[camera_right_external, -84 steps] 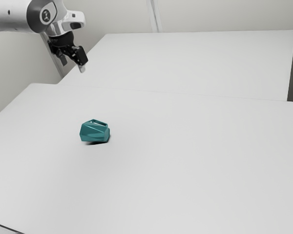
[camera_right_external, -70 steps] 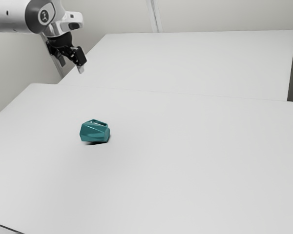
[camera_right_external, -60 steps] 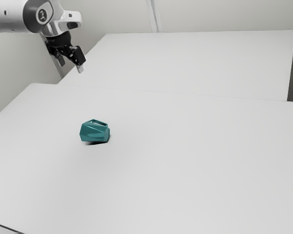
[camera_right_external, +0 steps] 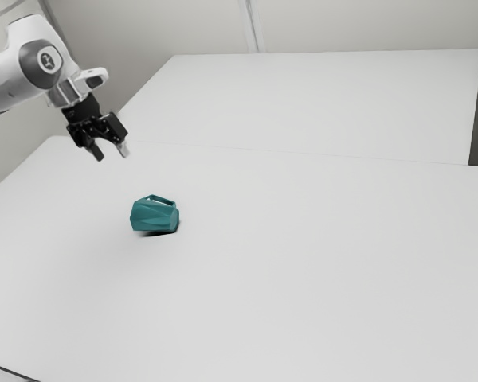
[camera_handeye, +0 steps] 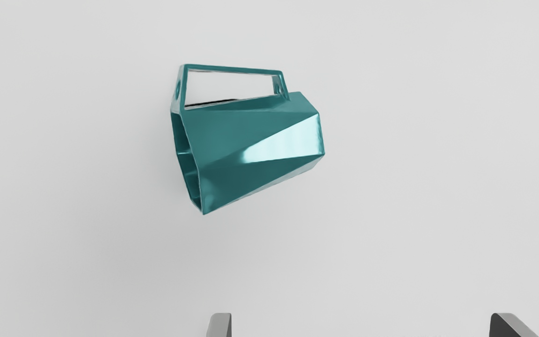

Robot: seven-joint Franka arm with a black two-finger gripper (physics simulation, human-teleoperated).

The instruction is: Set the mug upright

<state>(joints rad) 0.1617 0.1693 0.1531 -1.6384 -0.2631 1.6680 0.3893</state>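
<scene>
In the exterior view my gripper (camera_right_external: 111,152) hangs above the table, up and to the exterior view's left of the teal mug (camera_right_external: 154,215), apart from it. The mug lies on its side with its handle up. From the wrist view, the faceted mug (camera_handeye: 251,150) has its open mouth at one end, its base at the other and a squared handle along its side. The fingertips of my gripper (camera_handeye: 360,325) stand wide apart there with nothing between them.
The mug rests on a large white table (camera_right_external: 303,270). Behind it is another white surface (camera_right_external: 319,103), with pale walls (camera_right_external: 366,24) beyond. A dark edge line crosses the exterior view's lower left corner.
My hand has come down and a little toward the exterior view's left, with the arm's wrist tilted differently. Both fingers now show more clearly apart. The mug has not moved.
</scene>
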